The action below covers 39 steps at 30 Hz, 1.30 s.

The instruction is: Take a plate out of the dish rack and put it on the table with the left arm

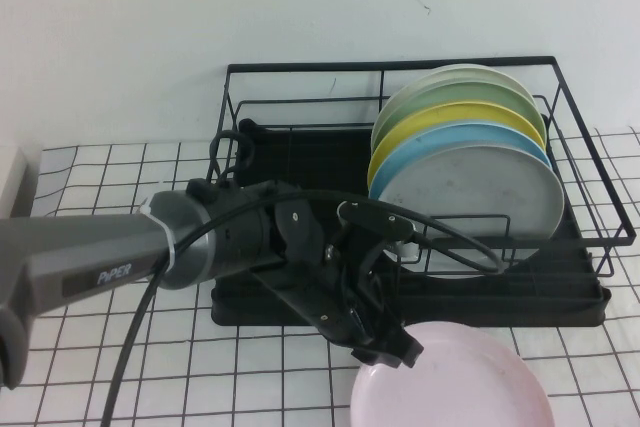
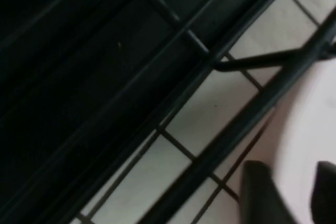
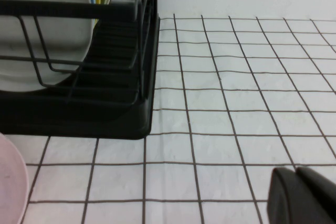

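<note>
The pale pink plate [image 1: 460, 387] lies flat on the table [image 1: 90, 387], in front of the dish rack [image 1: 260, 312]. My left arm reaches in from the left, and its left gripper [image 1: 393, 351] sits at the plate's far-left rim. In the left wrist view the left gripper [image 2: 293, 177] has its fingers apart, with the pink plate [image 2: 310, 124] showing between them and the rack's base [image 2: 79, 77] alongside. My right gripper [image 3: 298, 176] is shut and empty, low over the table [image 3: 220, 145], out of the high view. The pink plate's edge [image 3: 9, 182] shows there too.
Several plates stand upright at the rack's right end: a grey one [image 1: 470, 187] in front, then light blue [image 1: 440, 137], yellow and green behind. The rack's left half holds no plates. The rack's corner [image 3: 121, 114] lies close to the right gripper.
</note>
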{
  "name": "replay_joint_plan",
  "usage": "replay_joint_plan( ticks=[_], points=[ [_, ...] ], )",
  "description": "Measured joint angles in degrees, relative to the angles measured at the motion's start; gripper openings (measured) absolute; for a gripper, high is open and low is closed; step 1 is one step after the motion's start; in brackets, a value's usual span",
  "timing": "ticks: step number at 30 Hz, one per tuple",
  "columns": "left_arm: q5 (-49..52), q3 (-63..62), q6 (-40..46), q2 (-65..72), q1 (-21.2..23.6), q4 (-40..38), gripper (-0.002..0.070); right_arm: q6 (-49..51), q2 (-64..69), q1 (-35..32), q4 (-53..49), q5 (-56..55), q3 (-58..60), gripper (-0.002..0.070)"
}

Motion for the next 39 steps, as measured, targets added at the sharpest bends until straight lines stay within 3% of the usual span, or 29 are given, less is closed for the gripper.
replay_joint_plan(
  ticks=[4,6,14,18,24,27,39],
  points=[
    [-0.13,0.00,0.24,0.00,0.00,1.12,0.0414,0.00,0.00,0.00,0.00,0.00,0.00,-0.0001],
    [-0.24,0.00,0.24,-0.37,0.00,1.77,0.0465,0.00,0.00,0.00,0.00,0.00,0.00,-0.0001],
    [-0.70,0.34,-0.02,-7.36,-0.08,8.47,0.0502,0.00,0.00,0.00,0.00,0.00,0.00,-0.0001],
    [-1.59,0.67,-0.34,-13.24,-0.36,11.92,0.0434,0.00,0.00,0.00,0.00,0.00,0.00,-0.0001],
    [-2.64,0.67,0.87,-21.45,-0.36,13.76,0.0137,0.00,0.00,0.00,0.00,0.00,0.00,-0.0001],
    [-2.23,0.92,1.79,-24.30,-0.36,13.75,0.0041,0.00,0.00,0.00,0.00,0.00,0.00,-0.0001],
    [-14.45,17.48,3.25,-48.01,-0.36,9.26,0.0001,0.00,0.00,0.00,0.00,0.00,0.00,-0.0001]
  ],
)
